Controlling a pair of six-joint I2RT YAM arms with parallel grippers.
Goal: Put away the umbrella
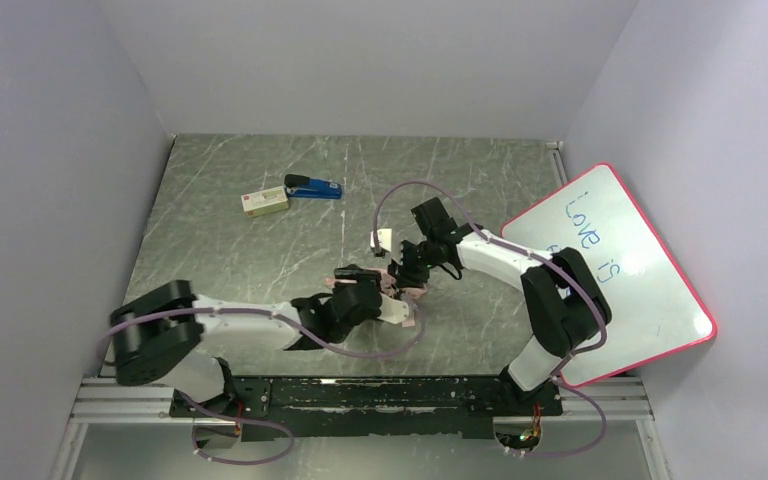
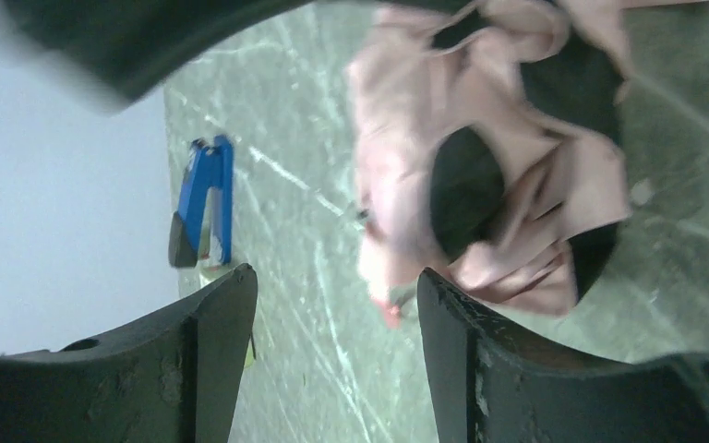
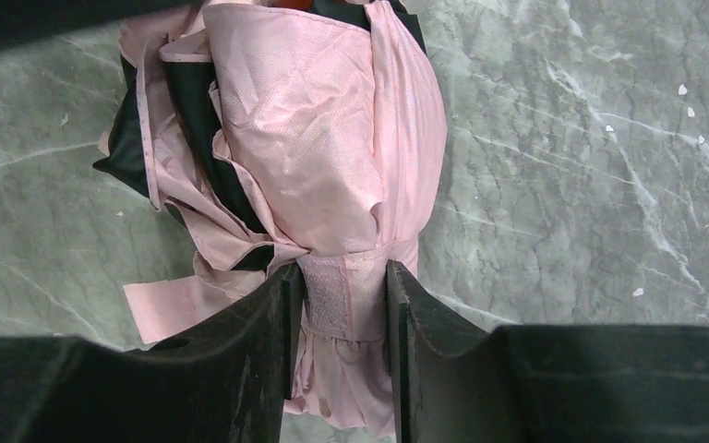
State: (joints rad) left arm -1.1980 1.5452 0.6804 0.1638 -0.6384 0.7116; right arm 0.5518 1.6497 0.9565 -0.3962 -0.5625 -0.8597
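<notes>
Top camera: the pale pink fabric umbrella [image 1: 407, 292] is bundled up on the grey-green marbled surface [image 1: 240, 260], roughly mid-table and toward the near edge. It's squeezed in between the black left claw [image 1: 388, 302] and the black right claw [image 1: 412, 272], and the arms cover most of it. Further back on the left, a blue stapler [image 1: 313, 187] sits just beside a small cream box with a red end [image 1: 264, 202]. A red-rimmed whiteboard with blue handwriting [image 1: 610, 270] leans at the right side.

Left wrist camera: the left claw is released, its fingers [image 2: 217, 341] spread with only bare surface in the gap. The crumpled umbrella (pink folds with dark patches showing through) is up and to the right. One fingertip looks like it's maybe brushing the fabric's lower edge, but it's too blurry to call. The stapler shows at the left.

Right wrist camera: the right claw is clenched on the umbrella, its fingers [image 3: 258, 341] pinching the bundle right where the pink wrap strap with a fuzzy fastening patch [image 3: 330, 297] circles it. The rest of the fabric fans out beyond them on the surface.
</notes>
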